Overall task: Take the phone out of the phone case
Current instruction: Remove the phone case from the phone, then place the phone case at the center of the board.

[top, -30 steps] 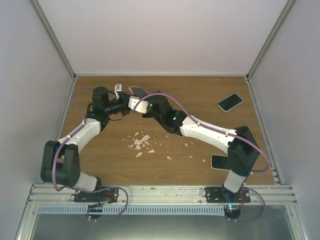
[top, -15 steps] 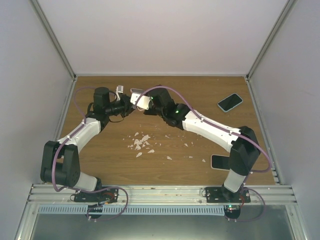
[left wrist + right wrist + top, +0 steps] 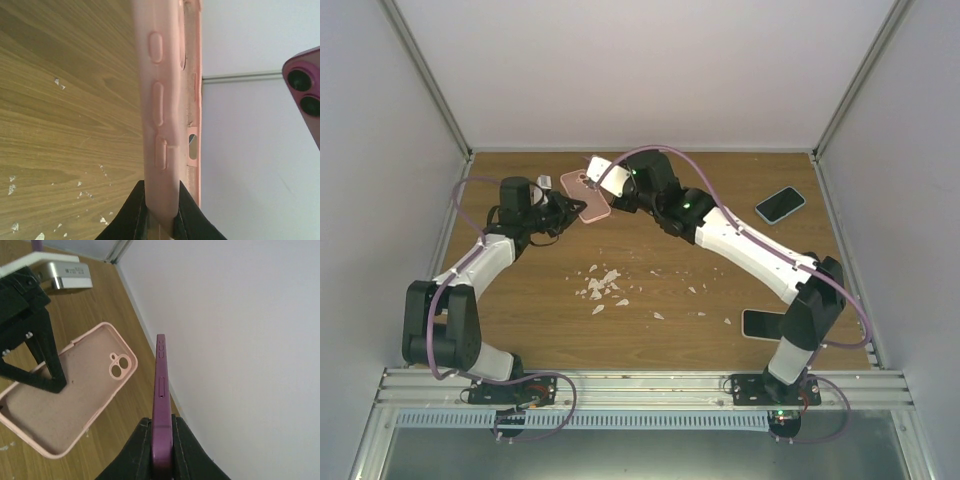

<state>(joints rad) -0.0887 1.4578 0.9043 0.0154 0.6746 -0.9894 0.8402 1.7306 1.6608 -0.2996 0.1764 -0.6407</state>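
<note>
**Phone is out of its case; only the putting-down is left**

In the overhead view, the left pincer [image 3: 161, 200] reaches toward 11 o'clock on the table [image 3: 520, 310]. It is clamped tight on the edge of the pink case [image 3: 586, 194], and its own camera shows the case edge-on between the 2 black fingers. The right wrist view looks into the hollow of the case, which is empty, with the lens cutout showing bare wood behind it.

Just at 3 o'clock of the case, with a clear gap between them, is the purple phone [image 3: 161, 400]. The right pincer [image 3: 161, 440] is closed hard on its lower end and holds it upright and edge-on, close to the back wall. No part of the phone touches the case, and 1 corner with its 2 lenses shows at the right edge of the left wrist view.

I judge the main job done, since the 2 parts are separate and each is in its own grip above the wood. What is left is probably to lay each down, and a slip from such a narrow hold is the risk.

White scraps [image 3: 601, 285] lie near the middle of the table. A second phone [image 3: 780, 204] rests at 2 o'clock and a third phone [image 3: 757, 323] at 4 o'clock, and neither is touched.
</note>
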